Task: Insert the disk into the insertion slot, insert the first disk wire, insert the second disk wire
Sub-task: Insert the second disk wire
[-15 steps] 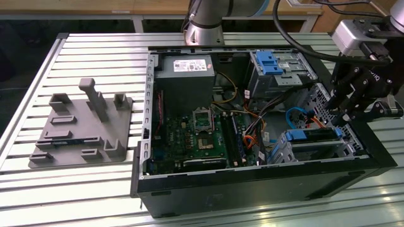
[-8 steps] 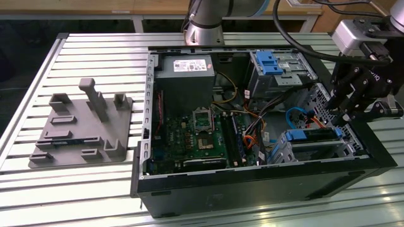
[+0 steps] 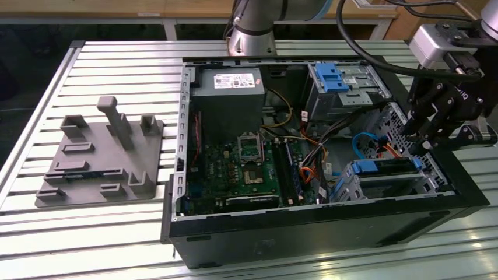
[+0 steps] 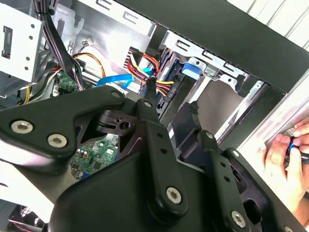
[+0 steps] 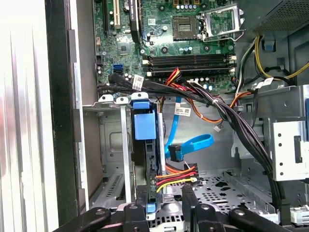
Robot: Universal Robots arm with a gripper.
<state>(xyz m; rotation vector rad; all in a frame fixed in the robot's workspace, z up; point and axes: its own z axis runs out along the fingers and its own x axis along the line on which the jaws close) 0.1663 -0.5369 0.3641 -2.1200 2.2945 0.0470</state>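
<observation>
Disk, a flat silver hard drive in a bright blue plastic carrier [image 5: 145, 126], sits edge-on inside the insertion slot, a perforated silver sheet-metal cage [image 5: 112, 145]. Red, yellow and black wires [image 5: 179, 174] meet its end, and a blue flat cable [image 5: 195, 143] lies just beside. The black gripper [image 5: 164, 200] hovers at that end, fingers partly apart, with nothing visibly clamped.

The disk [image 3: 385, 167] is blue-framed, the insertion slot [image 3: 348, 185] silver, the gripper [image 3: 424, 144] black.
</observation>
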